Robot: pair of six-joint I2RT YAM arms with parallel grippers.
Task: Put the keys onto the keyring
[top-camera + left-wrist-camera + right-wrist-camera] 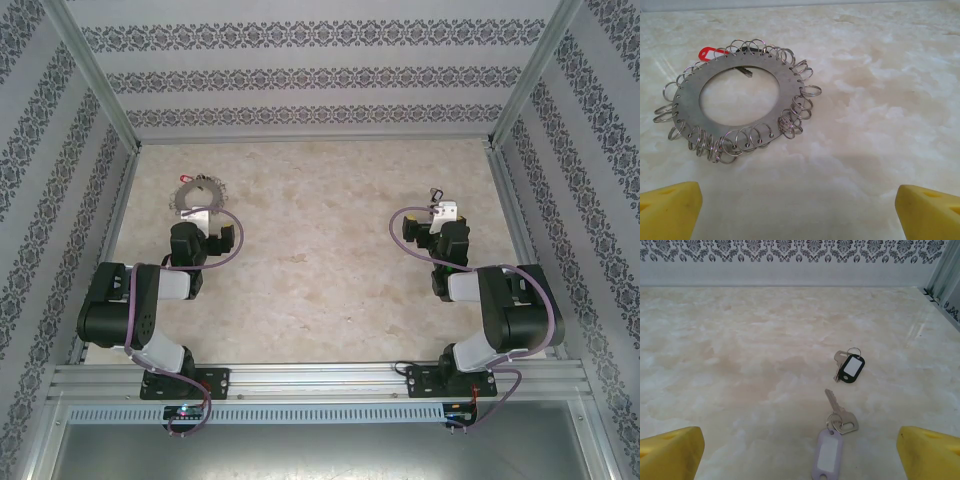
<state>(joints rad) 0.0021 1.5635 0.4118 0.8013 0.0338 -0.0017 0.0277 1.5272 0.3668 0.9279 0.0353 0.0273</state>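
Nothing to read here: the black key tag (852, 367) shows a plain white insert, the lilac key tag (828, 455) likewise, and the red tag (707, 52) is too small to tell.

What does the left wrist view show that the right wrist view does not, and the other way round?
Left wrist: the keyring, a flat metal disc with a wide hole, fringed with small split rings, and a red tag at its far edge. Right wrist: a key with a black tag, nearer a key with a lilac tag, and the patterned wall behind. Both: the marbled table and an open, yellow-tipped tool at the bottom corners, the left tool and the right tool.
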